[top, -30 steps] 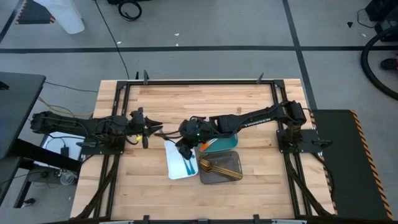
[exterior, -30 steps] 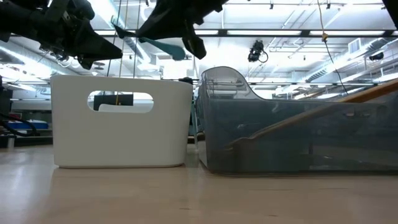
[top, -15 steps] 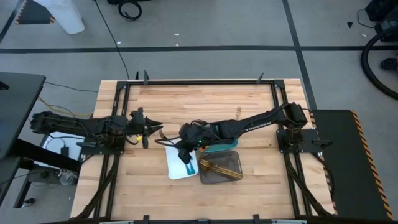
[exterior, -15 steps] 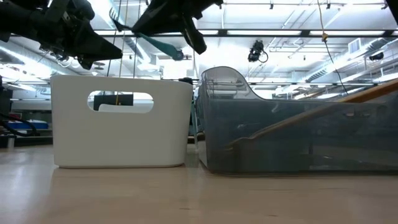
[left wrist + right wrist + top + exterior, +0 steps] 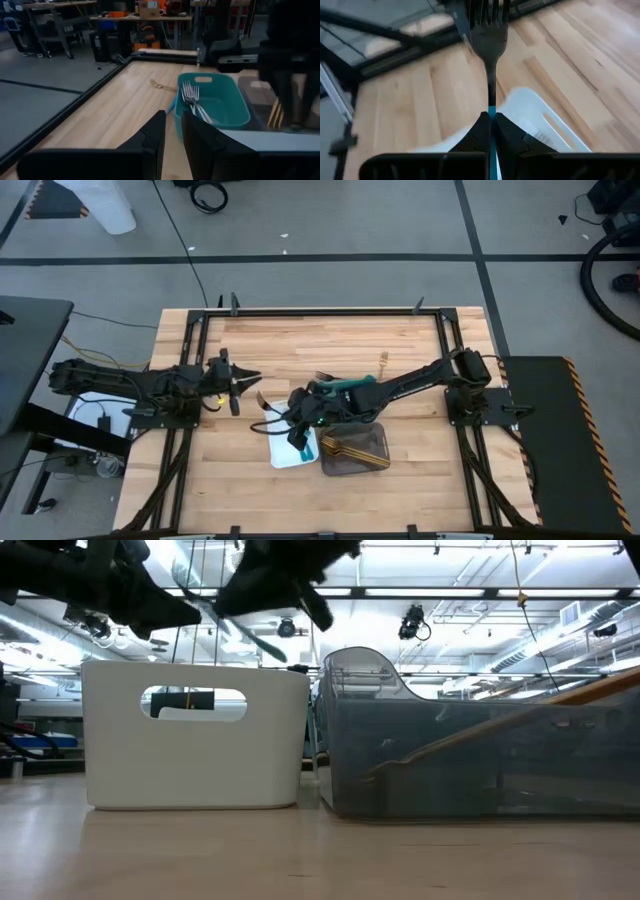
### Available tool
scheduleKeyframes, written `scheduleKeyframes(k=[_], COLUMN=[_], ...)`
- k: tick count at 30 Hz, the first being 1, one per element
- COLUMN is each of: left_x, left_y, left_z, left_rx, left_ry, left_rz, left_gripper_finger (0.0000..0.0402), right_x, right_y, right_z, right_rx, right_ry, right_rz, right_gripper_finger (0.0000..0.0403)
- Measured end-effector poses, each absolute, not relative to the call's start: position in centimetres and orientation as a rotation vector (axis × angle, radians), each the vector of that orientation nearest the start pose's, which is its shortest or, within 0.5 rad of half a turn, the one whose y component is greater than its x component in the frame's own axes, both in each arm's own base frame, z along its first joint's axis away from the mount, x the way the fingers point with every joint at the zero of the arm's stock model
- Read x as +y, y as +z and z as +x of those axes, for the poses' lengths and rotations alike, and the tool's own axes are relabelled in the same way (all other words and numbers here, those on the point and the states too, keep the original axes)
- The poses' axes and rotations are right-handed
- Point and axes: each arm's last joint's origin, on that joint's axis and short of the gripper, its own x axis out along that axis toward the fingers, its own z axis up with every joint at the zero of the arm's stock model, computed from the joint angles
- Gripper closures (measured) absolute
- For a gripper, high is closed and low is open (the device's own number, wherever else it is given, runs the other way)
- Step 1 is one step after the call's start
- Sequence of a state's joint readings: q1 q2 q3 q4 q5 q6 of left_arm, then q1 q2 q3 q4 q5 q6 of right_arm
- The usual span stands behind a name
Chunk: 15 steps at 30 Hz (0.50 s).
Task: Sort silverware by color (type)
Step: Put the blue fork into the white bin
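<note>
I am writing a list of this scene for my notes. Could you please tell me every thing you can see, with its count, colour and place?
Table: one, light wood, under both arms.
White tray: one, white, middle of the table, under the right gripper.
Teal tray: one, teal, behind the white tray, holds several forks.
Grey tray: one, clear grey, beside the white tray, holds gold forks.
Blue-handled fork: one, silver head, held above the white tray.
Loose fork: one, gold-looking, on bare wood behind the trays.
Right gripper: one, dark, shut on the blue-handled fork.
Left gripper: one, dark, waits at the table's left side.
</note>
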<state>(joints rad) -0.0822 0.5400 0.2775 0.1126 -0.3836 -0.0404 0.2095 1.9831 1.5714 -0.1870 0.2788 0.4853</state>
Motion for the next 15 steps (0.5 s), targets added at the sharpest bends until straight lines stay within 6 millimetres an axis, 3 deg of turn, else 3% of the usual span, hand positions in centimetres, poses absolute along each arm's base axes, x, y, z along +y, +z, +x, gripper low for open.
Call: scheduleKeyframes(k=[7,15], left_x=[-0.1,-0.1], left_y=[21.4,21.0], left_z=[14.3,14.7], left_rx=[0.183,0.215], left_ry=[0.306,0.313], left_rz=[-0.007,-0.009], left_gripper_finger=[0.0331,0.0331], right_x=[8.9,9.0], right_y=[22.7,21.7], right_z=[45.7,45.8], right_rx=[0.549,0.597], right_ry=[-0.192,-0.169], right_rz=[0.332,0.374], right_gripper_finger=[0.0387,0.0387])
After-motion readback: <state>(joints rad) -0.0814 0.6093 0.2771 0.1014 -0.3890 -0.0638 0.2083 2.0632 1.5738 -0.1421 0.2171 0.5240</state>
